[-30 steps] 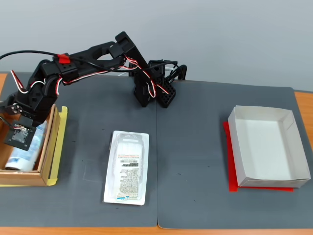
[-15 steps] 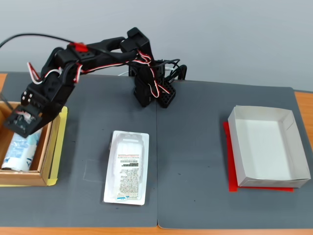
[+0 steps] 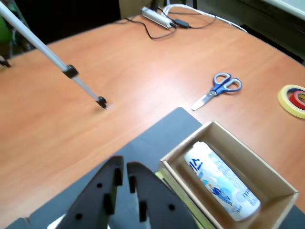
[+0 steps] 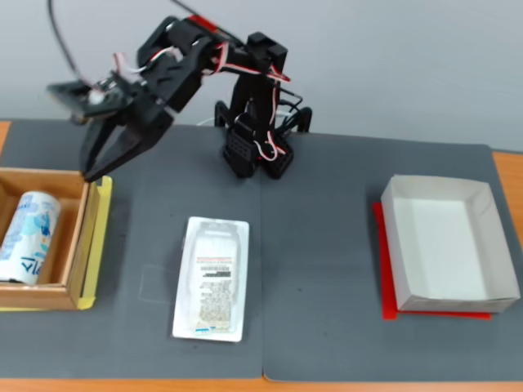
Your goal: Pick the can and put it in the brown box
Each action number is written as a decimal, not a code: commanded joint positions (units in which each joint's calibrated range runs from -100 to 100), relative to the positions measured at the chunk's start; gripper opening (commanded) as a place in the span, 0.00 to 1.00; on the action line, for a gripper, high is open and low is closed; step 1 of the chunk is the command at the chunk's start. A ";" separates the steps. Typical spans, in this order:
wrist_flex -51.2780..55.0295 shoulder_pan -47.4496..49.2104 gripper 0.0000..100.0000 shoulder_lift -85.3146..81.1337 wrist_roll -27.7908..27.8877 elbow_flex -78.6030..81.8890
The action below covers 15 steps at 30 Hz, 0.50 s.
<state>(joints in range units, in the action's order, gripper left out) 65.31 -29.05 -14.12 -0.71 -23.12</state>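
The arm (image 4: pixel 188 61) was built of matte black plastic segments, with red and white wires looping along its upper links and a black cable rising from the wrist. Its squat black base (image 4: pixel 257 147) carried bundled wiring. The gripper (image 3: pixel 123 183) had two black, tapering fingers (image 3: pixel 102 191) dotted with small round screw holes.

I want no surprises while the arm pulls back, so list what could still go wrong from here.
1. The gripper hangs well above the brown box wall, but a low retreat might clip it and shift the box.
2. The can lies on its side inside, so a knock could probably roll it.
3. A wide sweep might brush the white tray on the mat.
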 commanded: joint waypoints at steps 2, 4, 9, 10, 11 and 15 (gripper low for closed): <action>0.34 4.84 0.01 -5.92 -2.84 -1.86; 1.56 6.71 0.01 -6.85 -3.10 -1.77; 2.77 10.36 0.01 -11.51 -3.10 4.02; 2.60 10.93 0.01 -12.86 -3.10 5.92; 2.42 11.50 0.01 -14.39 -3.10 8.10; 1.82 14.26 0.01 -23.20 -2.73 20.31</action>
<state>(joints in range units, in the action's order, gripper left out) 67.82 -16.63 -29.42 -3.64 -11.33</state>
